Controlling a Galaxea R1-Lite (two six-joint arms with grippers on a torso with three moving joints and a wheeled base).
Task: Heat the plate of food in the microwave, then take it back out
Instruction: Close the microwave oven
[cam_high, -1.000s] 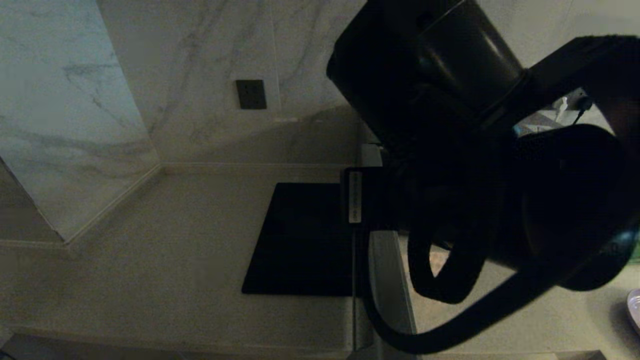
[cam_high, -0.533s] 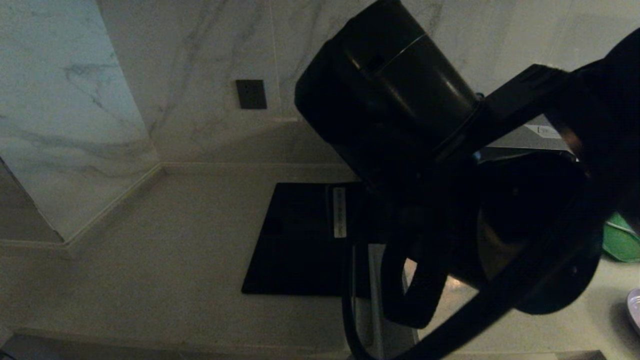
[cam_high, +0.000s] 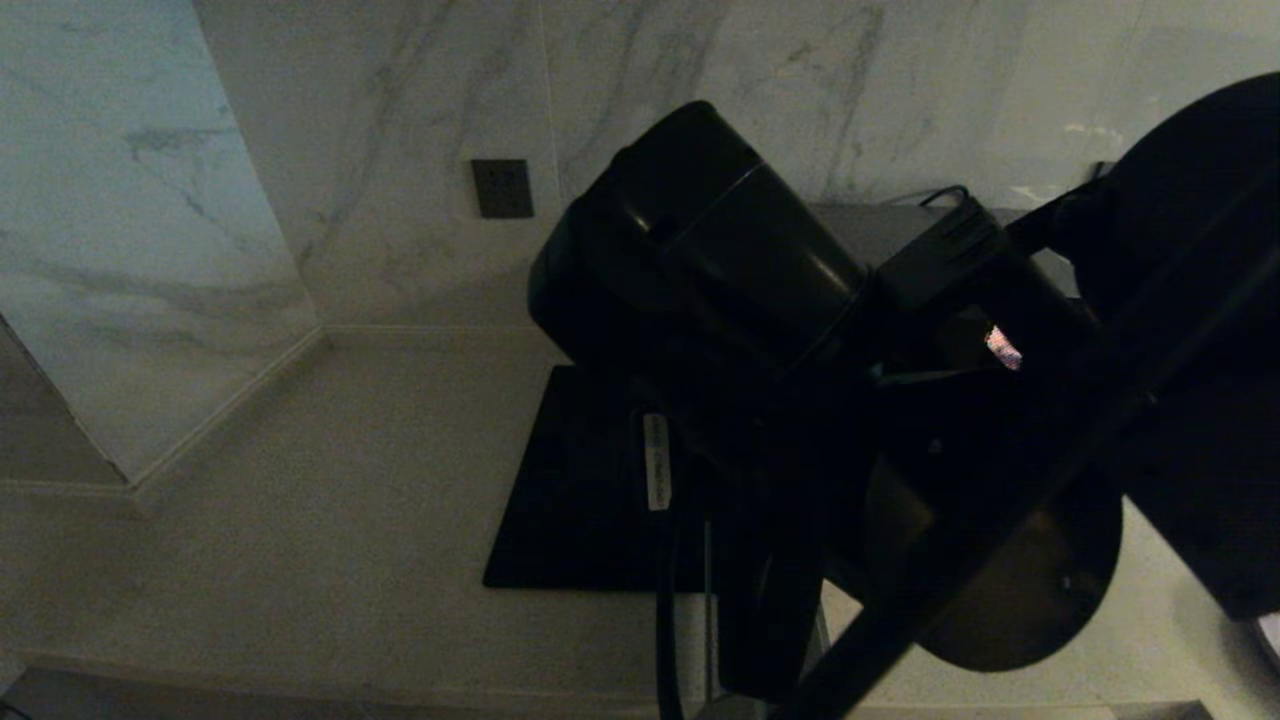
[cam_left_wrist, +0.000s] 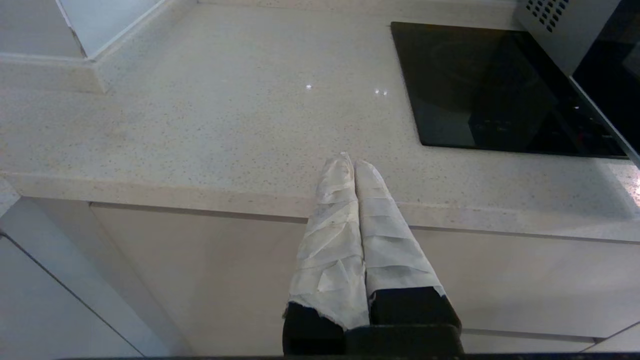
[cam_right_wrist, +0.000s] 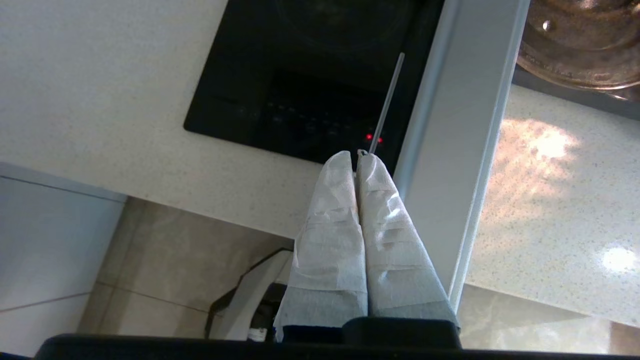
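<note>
The microwave (cam_left_wrist: 564, 31) stands right of the black mat (cam_left_wrist: 480, 85), and its door (cam_right_wrist: 460, 125) is swung open past the counter's front edge. My right gripper (cam_right_wrist: 356, 158) is shut, its tips just above the near end of a thin silver strip (cam_right_wrist: 387, 95) along the door. The glass turntable (cam_right_wrist: 580, 45) shows inside the oven. In the head view my right arm (cam_high: 700, 270) hides most of the oven. Only a pale sliver of the plate (cam_high: 1273, 632) shows at the far right, and its food is hidden. My left gripper (cam_left_wrist: 354, 161) hangs shut over the counter's front edge, holding nothing.
Pale speckled counter (cam_left_wrist: 210, 110) runs left to a marble corner wall (cam_high: 150, 250) with a dark socket (cam_high: 502, 188). Cabinet fronts and floor lie below the counter edge. Red lights (cam_right_wrist: 372, 138) glow on the black mat's front.
My right arm has swung left and down across the head view, now covering the green tray and more of the black mat. The open door and the left arm stay put.
</note>
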